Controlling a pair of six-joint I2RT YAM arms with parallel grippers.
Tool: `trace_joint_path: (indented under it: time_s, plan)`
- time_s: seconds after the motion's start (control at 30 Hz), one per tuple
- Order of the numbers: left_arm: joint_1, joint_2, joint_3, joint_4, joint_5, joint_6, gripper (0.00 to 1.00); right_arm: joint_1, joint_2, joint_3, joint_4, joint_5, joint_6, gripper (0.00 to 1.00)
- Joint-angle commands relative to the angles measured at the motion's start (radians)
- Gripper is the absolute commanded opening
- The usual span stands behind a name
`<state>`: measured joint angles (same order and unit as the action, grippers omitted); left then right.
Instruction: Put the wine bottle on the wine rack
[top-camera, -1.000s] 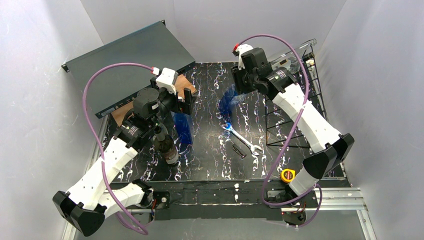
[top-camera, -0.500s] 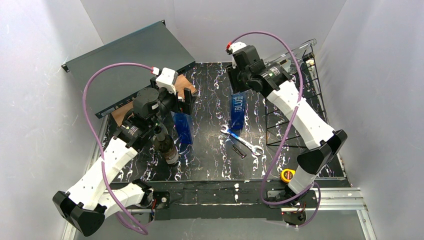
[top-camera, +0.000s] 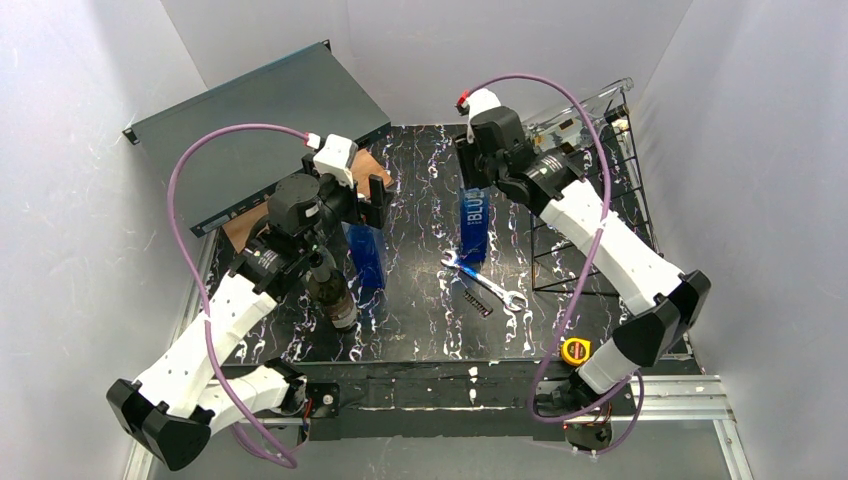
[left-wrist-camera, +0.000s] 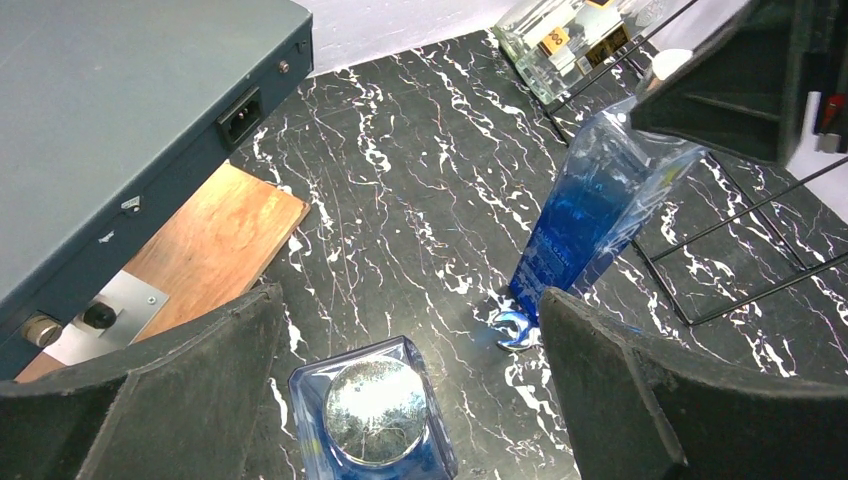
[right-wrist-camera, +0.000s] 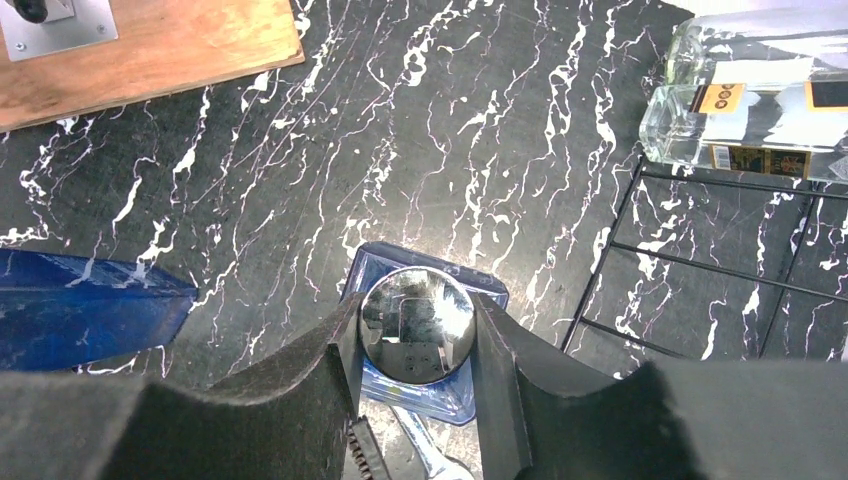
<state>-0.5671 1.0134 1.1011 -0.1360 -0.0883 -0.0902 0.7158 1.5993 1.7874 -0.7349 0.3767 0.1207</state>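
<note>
We can read white letters, "BLU", on the side of the blue bottle (top-camera: 475, 225) standing right of the table's centre. The clear bottle (right-wrist-camera: 760, 90) carries orange and black labels, but their print is too small for us to make out.

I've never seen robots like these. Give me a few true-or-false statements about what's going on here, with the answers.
1. The right gripper is shut on the shiny cap of a blue bottle. True.
2. The left gripper holds a bottle too. False: its jaws stand wide open above a second blue bottle, touching nothing.
3. A clear bottle lies on the rack. True.
4. The wrench lies on the rack. False: it lies on the table, close to the held bottle.
5. The held blue bottle lies on its side. False: it stands upright on the table.
</note>
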Motion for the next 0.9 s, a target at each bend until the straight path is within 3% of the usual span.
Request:
trace_joint_path:
  time_s: [0.0, 0.1, 0.27, 0.87]
  plan:
    - [-0.004, 0.011, 0.037, 0.007, 0.011, -0.007, 0.99, 0.001, -0.104, -0.132, 0.102, 0.031, -0.02, 0.01]
    - [-0.004, 0.011, 0.04, 0.001, 0.01, -0.007, 0.99, 0.001, -0.168, -0.226, 0.14, -0.023, -0.054, 0.01]
    - [-0.004, 0.001, 0.041, 0.002, 0.016, -0.009, 0.99, 0.001, -0.241, -0.333, 0.184, -0.036, -0.079, 0.14]
    - [-0.004, -0.004, 0.037, 0.007, 0.018, -0.019, 0.99, 0.0, -0.253, -0.241, 0.121, -0.084, -0.042, 0.7]
